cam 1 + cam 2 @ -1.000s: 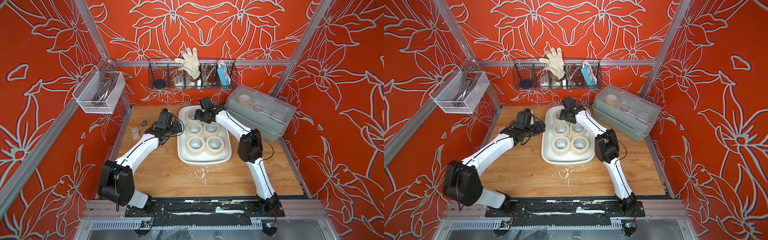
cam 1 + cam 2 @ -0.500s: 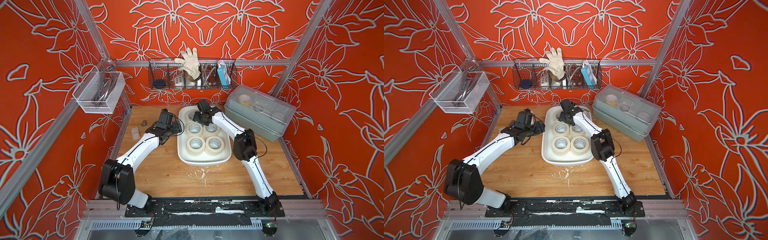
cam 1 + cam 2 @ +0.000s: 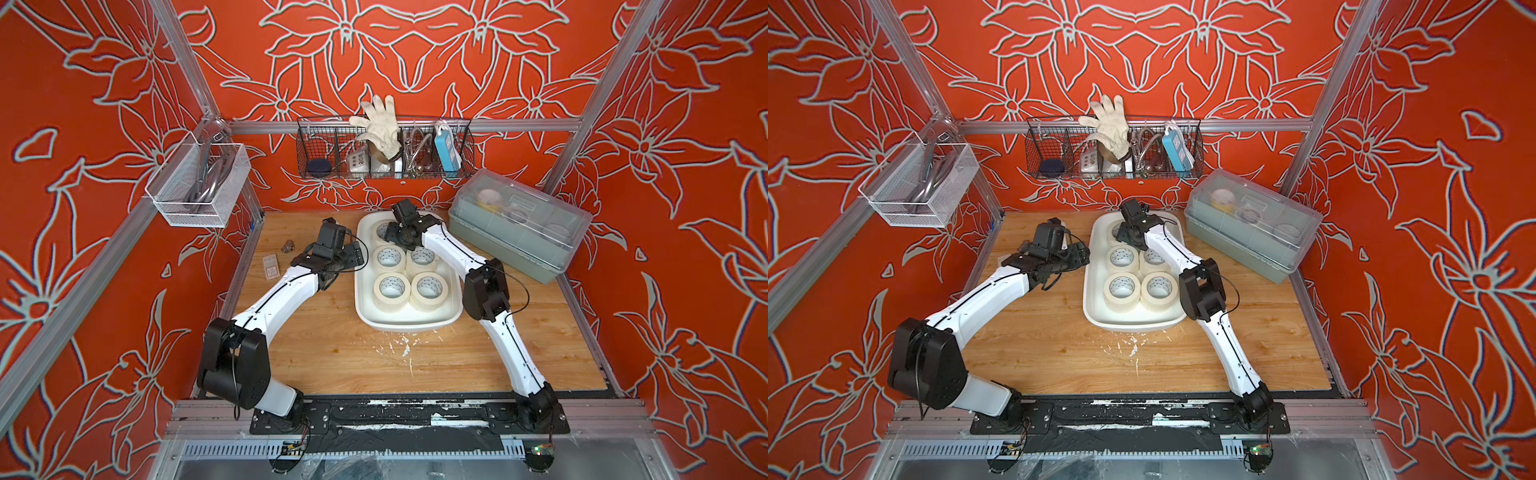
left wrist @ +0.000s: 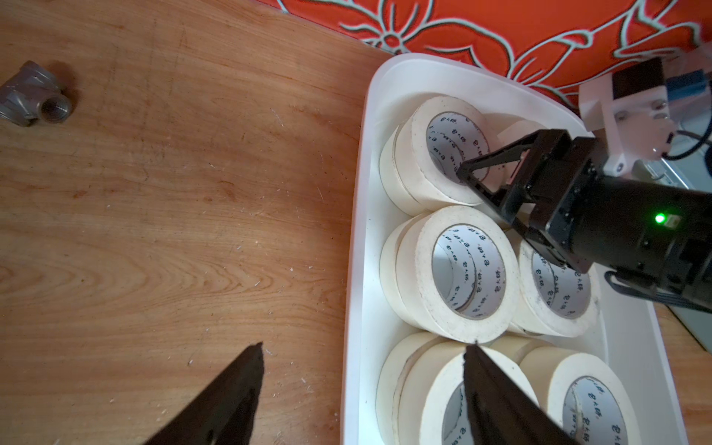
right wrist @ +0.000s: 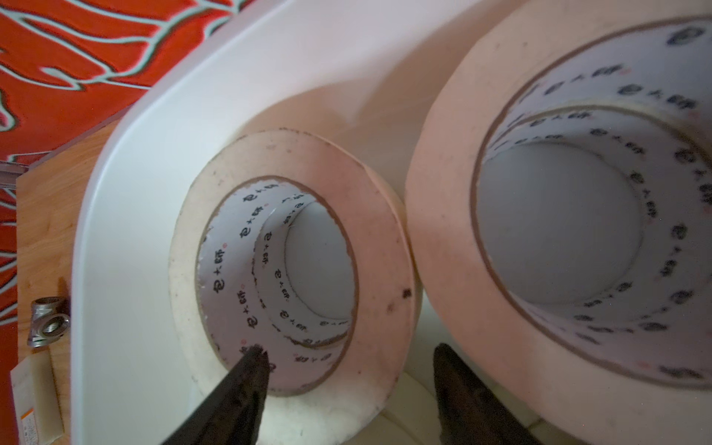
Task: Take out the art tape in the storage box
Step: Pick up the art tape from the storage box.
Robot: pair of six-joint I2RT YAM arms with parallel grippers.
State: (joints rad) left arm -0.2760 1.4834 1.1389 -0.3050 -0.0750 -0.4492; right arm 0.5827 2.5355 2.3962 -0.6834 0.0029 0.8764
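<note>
The storage box [image 3: 409, 326] is a shallow white tub on the wooden table, holding several cream art tape rolls [image 3: 390, 291] stacked two high. My right gripper [image 5: 348, 350] is open at the box's far end. It straddles the wall of the far-left roll [image 5: 381, 269], with one finger inside the printed core and the other outside, between neighbouring rolls. My left gripper [image 4: 364, 346] is open and empty above the box's left rim [image 4: 356, 269]. One of its fingers is over bare wood, the other over a near roll [image 4: 424, 385]. Both top views show both arms reaching the box [image 3: 1133, 324].
A grey-green box with a clear lid [image 3: 515, 228] stands right of the tub, close to my right arm. A metal pipe fitting [image 4: 34, 100] and a small card [image 3: 271, 266] lie left of it. Wire baskets [image 3: 384, 153] hang on the back and left walls.
My right gripper has shifted slightly left and settled over the far-left roll, and its elbow has swung inward. The left arm has barely moved.
</note>
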